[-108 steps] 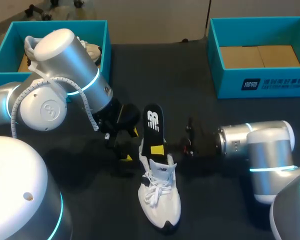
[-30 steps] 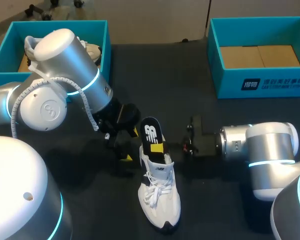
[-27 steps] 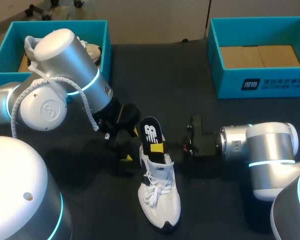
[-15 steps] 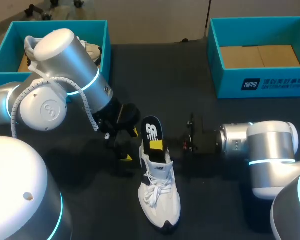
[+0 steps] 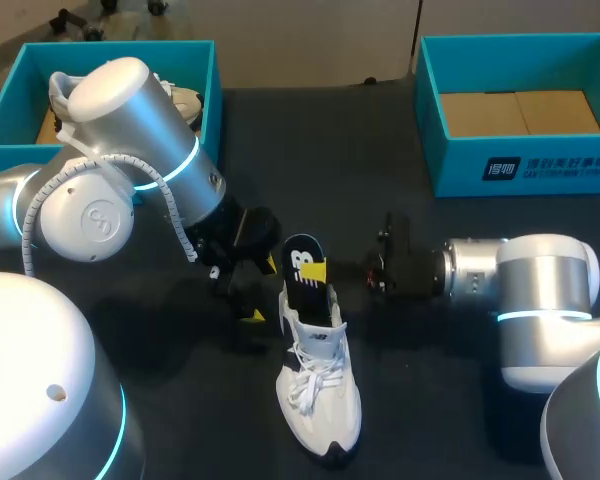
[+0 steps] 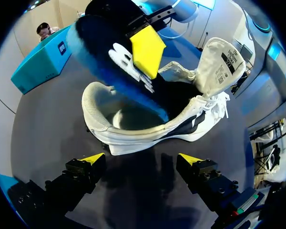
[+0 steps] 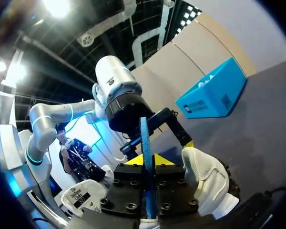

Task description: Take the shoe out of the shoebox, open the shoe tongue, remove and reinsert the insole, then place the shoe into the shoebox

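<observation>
White shoe (image 5: 320, 400) is seen on the black table (image 5: 360, 140), toe near and heel far, well apart from the teal left box (image 5: 10, 140) and right box (image 5: 540, 165).

The insole (image 5: 302, 268) has been lowered over the last few seconds: its free end, which stood high above the heel, now sits closer to the collar. Reinsertion is judged well under way, though the heel end is not yet seated and boxing is still to be done.

The head view gives the layout but hides the shoe's inside. From the left wrist the insole's front end is shown already down in the opening, with the tongue (image 6: 219, 59) pulled up. The left gripper (image 6: 142, 160) is seen with fingers wide apart and nothing between them, held still above the table beside the heel.

Only from the right wrist is the grip made plain: the insole is seen edge-on, clamped between the fingers of the right gripper (image 7: 148, 161).
</observation>
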Available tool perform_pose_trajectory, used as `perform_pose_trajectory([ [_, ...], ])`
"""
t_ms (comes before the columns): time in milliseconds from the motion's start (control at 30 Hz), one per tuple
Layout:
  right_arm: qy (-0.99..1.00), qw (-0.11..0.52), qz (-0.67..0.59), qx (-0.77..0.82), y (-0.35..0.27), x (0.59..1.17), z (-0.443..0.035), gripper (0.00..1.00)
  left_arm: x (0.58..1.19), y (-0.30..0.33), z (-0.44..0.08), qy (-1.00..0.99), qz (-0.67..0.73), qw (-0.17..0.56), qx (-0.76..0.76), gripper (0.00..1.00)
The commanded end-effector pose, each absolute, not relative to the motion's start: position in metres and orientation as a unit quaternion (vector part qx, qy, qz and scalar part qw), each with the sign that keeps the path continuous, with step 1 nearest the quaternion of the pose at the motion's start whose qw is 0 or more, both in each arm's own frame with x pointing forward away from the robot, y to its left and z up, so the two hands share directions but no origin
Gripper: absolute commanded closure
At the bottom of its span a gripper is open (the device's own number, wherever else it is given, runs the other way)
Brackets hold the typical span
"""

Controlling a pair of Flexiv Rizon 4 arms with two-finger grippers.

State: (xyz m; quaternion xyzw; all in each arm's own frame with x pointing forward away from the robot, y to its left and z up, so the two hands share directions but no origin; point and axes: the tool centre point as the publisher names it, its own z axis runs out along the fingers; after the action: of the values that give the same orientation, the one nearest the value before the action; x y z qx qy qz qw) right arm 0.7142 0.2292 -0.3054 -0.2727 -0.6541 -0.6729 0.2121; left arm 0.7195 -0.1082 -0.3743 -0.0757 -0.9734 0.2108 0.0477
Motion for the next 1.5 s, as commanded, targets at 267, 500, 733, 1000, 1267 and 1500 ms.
perform_pose_trajectory([
  [267, -0.655, 0.225, -0.664, -0.282, 0.232, 0.715, -0.313, 1.0, 0.719, -0.108, -0.374, -0.974, 0.209, 0.047, -0.075, 0.0],
  [500, -0.652, 0.241, -0.652, -0.303, 0.229, 0.714, -0.325, 1.0, 0.719, -0.108, -0.374, -0.974, 0.209, 0.047, -0.075, 0.0],
  [733, -0.655, 0.254, -0.632, -0.327, 0.229, 0.707, -0.334, 1.0, 0.719, -0.108, -0.374, -0.974, 0.209, 0.047, -0.075, 0.0],
  [1000, -0.656, 0.266, -0.614, -0.348, 0.229, 0.695, -0.346, 1.0, 0.719, -0.108, -0.374, -0.974, 0.209, 0.047, -0.075, 0.0],
  [1267, -0.653, 0.249, -0.629, -0.34, 0.229, 0.692, -0.34, 0.9, 0.719, -0.108, -0.374, -0.974, 0.209, 0.047, -0.075, 0.0],
  [1500, -0.659, 0.23, -0.64, -0.323, 0.231, 0.701, -0.323, 0.68, 0.719, -0.108, -0.374, -0.974, 0.209, 0.047, -0.075, 0.0],
])
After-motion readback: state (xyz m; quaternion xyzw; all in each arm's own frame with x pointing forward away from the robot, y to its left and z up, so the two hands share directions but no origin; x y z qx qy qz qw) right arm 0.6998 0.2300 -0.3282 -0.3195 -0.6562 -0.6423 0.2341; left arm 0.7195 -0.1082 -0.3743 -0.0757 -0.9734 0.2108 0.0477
